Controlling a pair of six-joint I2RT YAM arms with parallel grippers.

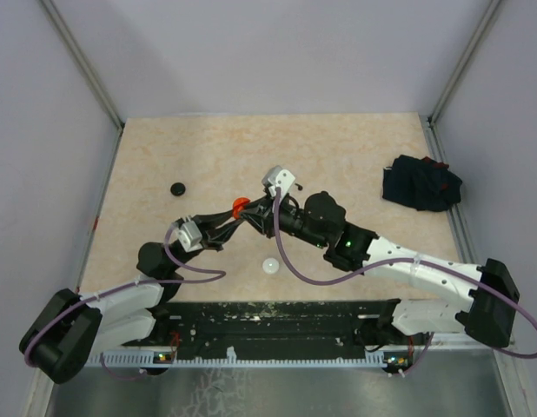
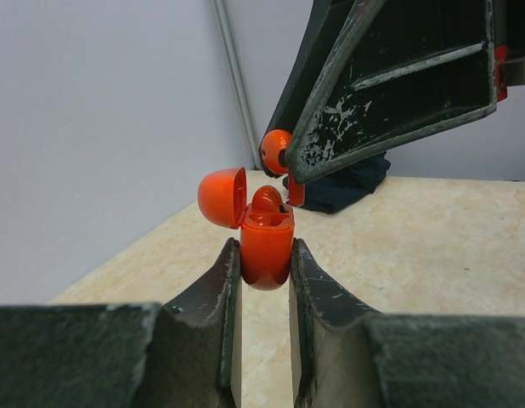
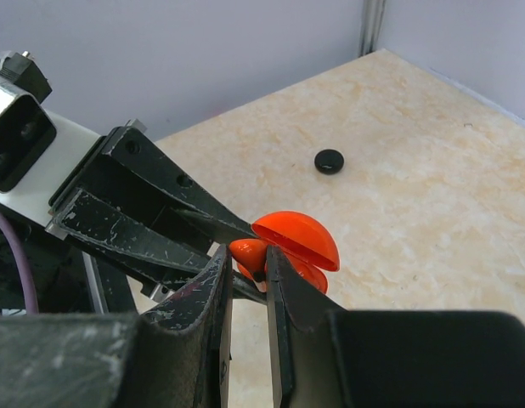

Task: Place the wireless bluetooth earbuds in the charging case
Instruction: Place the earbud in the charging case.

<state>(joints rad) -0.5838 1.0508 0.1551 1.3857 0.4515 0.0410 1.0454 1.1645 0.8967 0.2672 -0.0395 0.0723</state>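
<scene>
My left gripper (image 2: 264,248) is shut on the body of a red-orange charging case (image 2: 267,255) and holds it upright above the table with its lid (image 2: 222,197) swung open. One red-orange earbud (image 2: 267,201) sits in the case. My right gripper (image 3: 245,255) is shut on a second red-orange earbud (image 3: 252,252) and holds it just above and beside the case's open top (image 3: 298,240). In the top view both grippers meet at the case (image 1: 240,206) near the table's middle. No other earbuds are in view.
A round black disc (image 1: 176,188) lies at the back left and also shows in the right wrist view (image 3: 329,161). A round white disc (image 1: 270,266) lies near the front edge. A dark navy cloth bundle (image 1: 420,184) sits at the right.
</scene>
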